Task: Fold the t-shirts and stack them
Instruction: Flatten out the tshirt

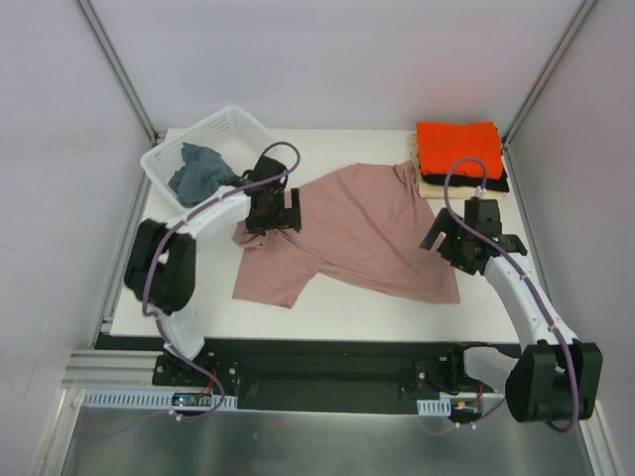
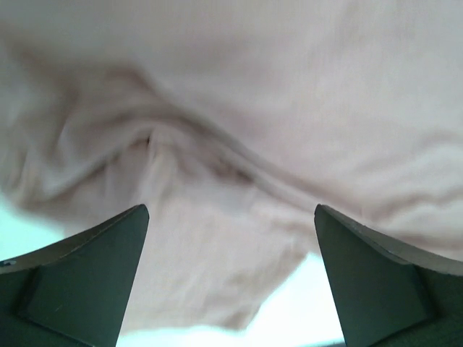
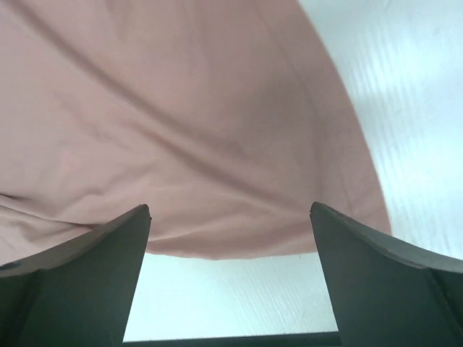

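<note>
Bearing surface: a white desk is seen, and all the cloth and the basket are laid on it.
Dusty-pink t-shirt: it is spread slantwise near the middle of the desk, mostly flat and rumpled at its left end. Its far corner is laid just beside the stack.
Left arm: it is stretched over the shirt's left end, just beside the basket.
Right arm: it is bent in over the shirt's right edge.
White basket: it is set at the far left corner of the desk, and a grey cloth is crumpled inside it.
Stack: at the far right corner an orange t-shirt is folded on top. Only the edges of a black t-shirt and a cream t-shirt are shown beneath.
Left jaws: they are spread wide with nothing gripped. Rumpled pink cloth is seen between them, and contact cannot be told.
Right jaws: they are spread wide with nothing gripped. The shirt's edge and bare desk are seen between them.
</note>
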`<action>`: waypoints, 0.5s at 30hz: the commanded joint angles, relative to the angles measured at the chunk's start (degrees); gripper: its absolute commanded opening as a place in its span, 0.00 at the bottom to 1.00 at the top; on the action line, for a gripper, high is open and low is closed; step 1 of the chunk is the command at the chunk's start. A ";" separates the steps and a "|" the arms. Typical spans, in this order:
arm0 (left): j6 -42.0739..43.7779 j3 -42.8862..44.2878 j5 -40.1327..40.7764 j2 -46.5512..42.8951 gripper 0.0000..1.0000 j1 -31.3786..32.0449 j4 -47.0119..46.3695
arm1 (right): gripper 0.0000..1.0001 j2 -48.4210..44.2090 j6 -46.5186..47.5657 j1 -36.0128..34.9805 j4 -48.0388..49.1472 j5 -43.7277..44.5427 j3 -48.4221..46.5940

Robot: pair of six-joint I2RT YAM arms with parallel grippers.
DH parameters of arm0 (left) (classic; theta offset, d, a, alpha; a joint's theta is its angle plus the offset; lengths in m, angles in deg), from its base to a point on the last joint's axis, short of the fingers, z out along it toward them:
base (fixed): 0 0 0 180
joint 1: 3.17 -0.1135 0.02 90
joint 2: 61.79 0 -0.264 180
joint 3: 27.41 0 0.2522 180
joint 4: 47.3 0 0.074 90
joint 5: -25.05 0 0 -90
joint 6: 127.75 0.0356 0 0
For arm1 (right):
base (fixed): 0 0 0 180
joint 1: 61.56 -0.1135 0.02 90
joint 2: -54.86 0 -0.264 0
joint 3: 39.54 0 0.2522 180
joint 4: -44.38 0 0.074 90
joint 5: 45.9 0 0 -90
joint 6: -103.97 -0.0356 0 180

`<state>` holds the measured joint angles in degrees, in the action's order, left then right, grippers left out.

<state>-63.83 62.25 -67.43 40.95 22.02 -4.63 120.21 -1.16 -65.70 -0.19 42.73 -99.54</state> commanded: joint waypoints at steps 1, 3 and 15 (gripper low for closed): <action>-4.30 -11.43 3.52 -19.28 0.99 0.74 2.99 | 0.96 -5.57 2.39 0.36 -2.85 6.19 -3.86; -6.95 -16.02 6.60 -24.23 0.99 0.65 4.57 | 0.97 -7.24 2.83 0.36 -4.26 7.34 -4.12; -23.92 -35.91 10.65 -40.25 0.95 -5.67 11.88 | 0.97 -8.83 3.01 2.30 -5.84 6.99 -2.10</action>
<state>-81.52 28.33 -58.66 2.15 18.81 6.36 112.10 1.02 -63.99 -4.91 49.31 -102.14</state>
